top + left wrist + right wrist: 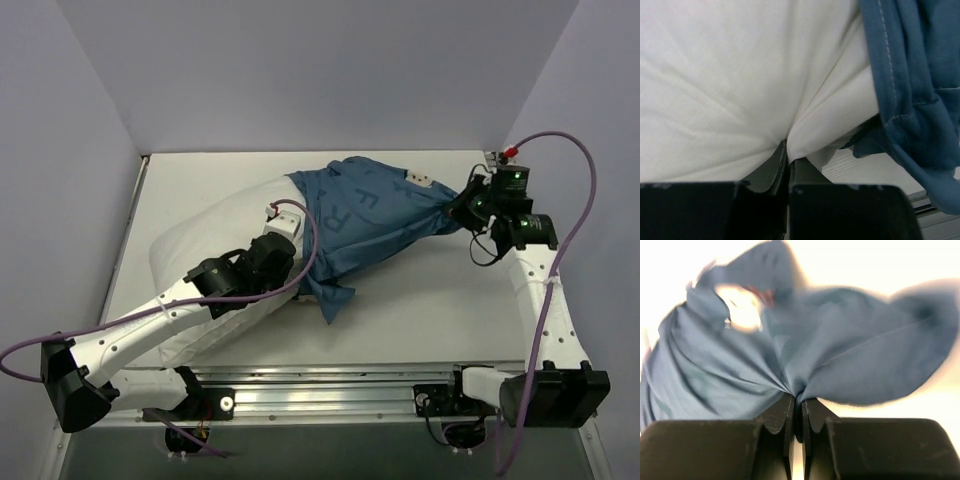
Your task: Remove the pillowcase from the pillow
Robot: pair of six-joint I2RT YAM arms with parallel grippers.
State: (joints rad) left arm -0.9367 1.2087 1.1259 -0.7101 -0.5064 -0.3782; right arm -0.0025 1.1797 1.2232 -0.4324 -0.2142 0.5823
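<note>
Pillow (215, 235) lies slantwise across the worktop (430, 300). Its near-left half is bare and white, and its far-right half is inside the dark-blue pillowcase (370, 215). The case's open hem sits about midway along the pillow, and a loose flap hangs down onto the worktop beside the left arm. The left hand (788, 156) is closed tight on a pinch of white pillow fabric, with creases fanning out from its fingertips. In the left wrist view the blue hem lies just to the right of it. The right hand (797, 402) is clamped on a gathered bunch of the pillowcase at the case's far-right end, the cloth pinched to a point between the narrow jaws. The right wrist view is blurred.
</note>
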